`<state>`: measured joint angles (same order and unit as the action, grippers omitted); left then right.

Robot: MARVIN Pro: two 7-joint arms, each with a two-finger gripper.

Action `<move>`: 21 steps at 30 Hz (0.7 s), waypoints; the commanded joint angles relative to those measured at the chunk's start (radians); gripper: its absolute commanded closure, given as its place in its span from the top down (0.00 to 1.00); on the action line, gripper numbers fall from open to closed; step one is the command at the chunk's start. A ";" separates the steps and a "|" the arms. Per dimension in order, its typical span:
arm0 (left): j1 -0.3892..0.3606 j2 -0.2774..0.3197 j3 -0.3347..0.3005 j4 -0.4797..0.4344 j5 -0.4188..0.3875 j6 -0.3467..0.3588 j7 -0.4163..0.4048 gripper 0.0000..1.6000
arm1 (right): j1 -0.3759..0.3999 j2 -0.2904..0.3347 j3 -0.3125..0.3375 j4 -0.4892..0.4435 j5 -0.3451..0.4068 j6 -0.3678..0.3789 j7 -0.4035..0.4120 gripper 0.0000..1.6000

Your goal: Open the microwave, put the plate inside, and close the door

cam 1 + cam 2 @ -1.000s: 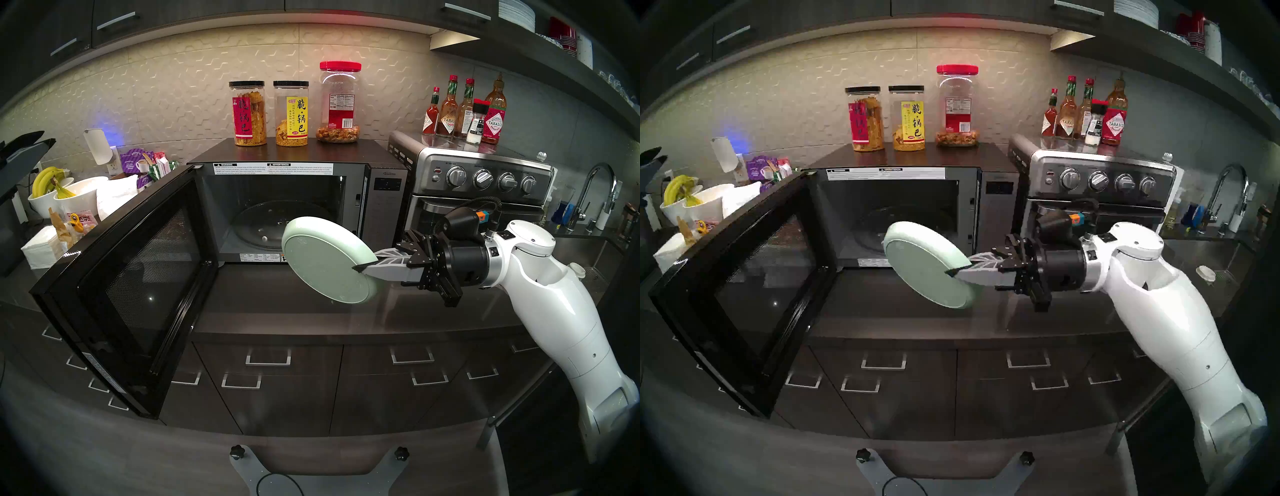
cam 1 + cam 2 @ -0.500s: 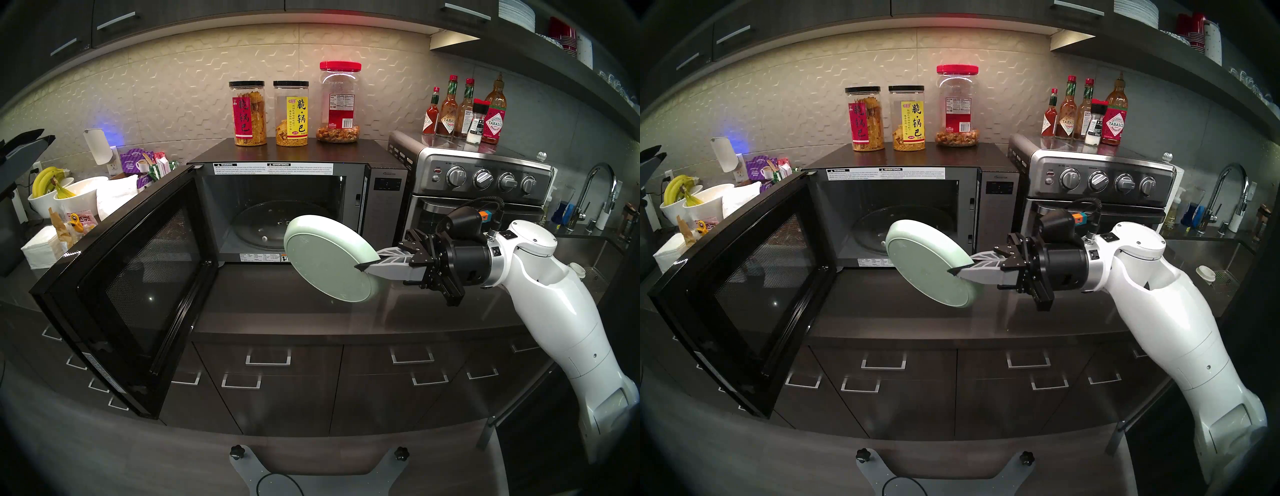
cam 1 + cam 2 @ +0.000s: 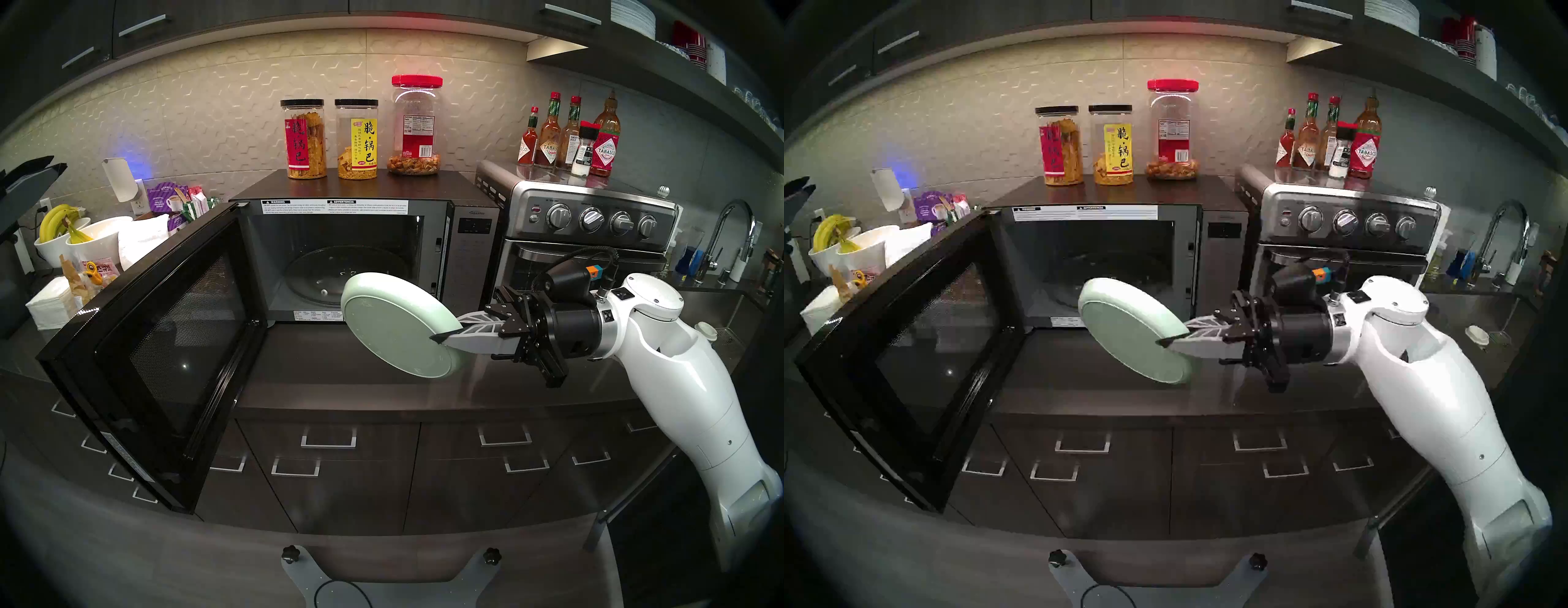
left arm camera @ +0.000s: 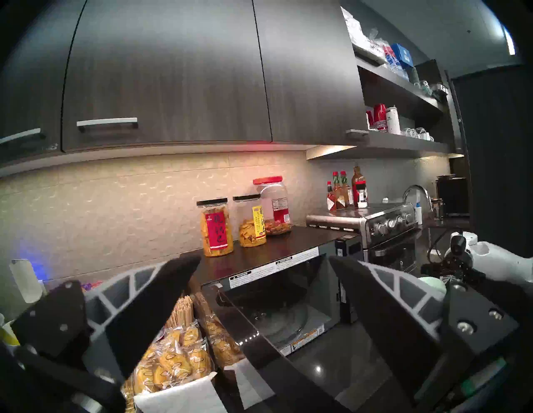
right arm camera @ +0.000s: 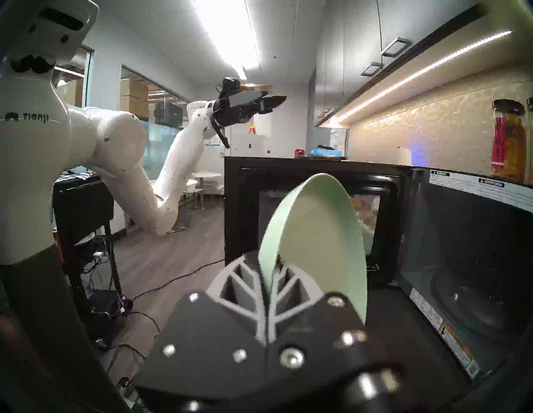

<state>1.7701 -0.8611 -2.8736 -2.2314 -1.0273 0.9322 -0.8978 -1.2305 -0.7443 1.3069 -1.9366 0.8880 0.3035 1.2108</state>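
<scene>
The black microwave (image 3: 473,237) stands with its door (image 3: 161,339) swung wide to the left. The cavity and its glass turntable (image 3: 331,276) are bare. My right gripper (image 3: 447,331) is shut on the rim of the mint-green plate (image 3: 399,327). It holds the plate tilted on edge, above the counter and just before the right half of the opening. The right wrist view shows the plate (image 5: 317,239) pinched between the fingers (image 5: 245,288). My left gripper (image 4: 264,259) is open and empty, raised off to the left above the door.
A steel toaster oven (image 3: 589,237) stands right of the microwave, close behind my right wrist. Three snack jars (image 3: 356,140) sit on the microwave and sauce bottles (image 3: 568,136) on the toaster oven. Bowls with bananas (image 3: 72,237) and napkins crowd the left; the faucet (image 3: 729,237) is far right.
The right gripper and plate first shifted slightly right, then dropped a little, with the plate's far edge moving left toward the opening. The door and the left arm stayed almost still.
</scene>
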 commanded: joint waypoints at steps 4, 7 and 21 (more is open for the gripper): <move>0.002 0.003 -0.006 0.000 -0.003 -0.002 -0.104 1.00 | -0.017 -0.049 -0.016 -0.081 -0.071 -0.071 -0.077 0.00; 0.001 0.003 -0.006 0.001 0.000 -0.002 -0.110 1.00 | -0.027 -0.065 -0.030 -0.097 -0.106 -0.092 -0.102 0.00; 0.001 0.003 -0.006 0.002 -0.001 -0.001 -0.111 1.00 | -0.010 -0.131 -0.118 -0.159 -0.315 -0.175 -0.235 0.00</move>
<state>1.7686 -0.8612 -2.8737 -2.2318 -1.0307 0.9323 -0.8975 -1.2705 -0.8330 1.2096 -2.0548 0.6314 0.1587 1.0238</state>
